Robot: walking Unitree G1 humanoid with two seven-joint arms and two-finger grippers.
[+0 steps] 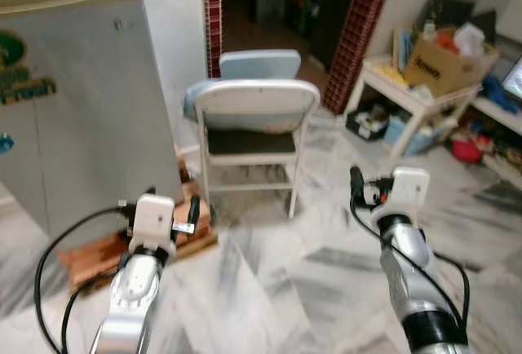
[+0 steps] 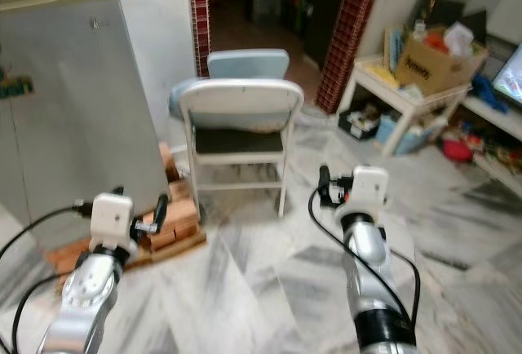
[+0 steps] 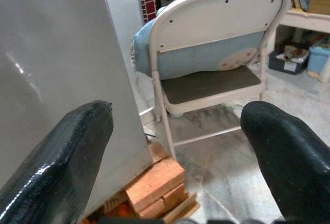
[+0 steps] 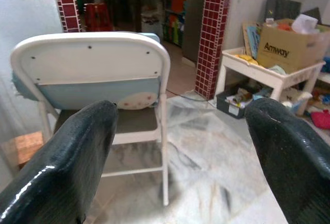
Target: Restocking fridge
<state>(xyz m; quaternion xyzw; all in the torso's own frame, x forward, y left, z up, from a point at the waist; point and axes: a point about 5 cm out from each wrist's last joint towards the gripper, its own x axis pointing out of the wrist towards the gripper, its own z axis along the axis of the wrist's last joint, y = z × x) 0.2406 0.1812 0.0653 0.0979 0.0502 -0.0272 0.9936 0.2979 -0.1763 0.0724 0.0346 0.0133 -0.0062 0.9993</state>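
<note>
**Kid:** Two silver arms stick out low down, closest to us. What is at their ends?

**Helper:** From the head camera, the left gripper (image 1: 171, 210) hangs by the bottom corner of the fridge (image 1: 73, 109). The right gripper (image 1: 364, 191) floats over the marble floor (image 1: 285, 280). From up here I cannot tell how far apart the fingers are.

**Kid:** Where is the fridge?

**Helper:** It is the big grey box on the left, and its door is closed. It sits on bricks (image 1: 106, 248) and wood. Just beside it stands a white folding chair (image 1: 249, 138) with a blue cushion (image 1: 259, 64) behind its back. Far right is a white table (image 1: 412, 97) with a cardboard box (image 1: 440, 64) on top.

**Kid:** What does the left wrist camera see?

**Helper:** Two fat black fingers (image 3: 56, 167), spread wide, with nothing between them. The grey fridge wall (image 3: 62, 69) is close on one side. The chair (image 3: 216, 33) is past them, and the bricks (image 3: 154, 182) poke out under the fridge.

**Kid:** And the right wrist camera?

**Helper:** Its black fingers (image 4: 62, 167) are wide apart too, holding nothing. They point past the right side of the chair (image 4: 93, 64). The red tiled post (image 4: 209, 33), the table (image 4: 273, 72) and the box (image 4: 289, 46) sit farther off.
</note>
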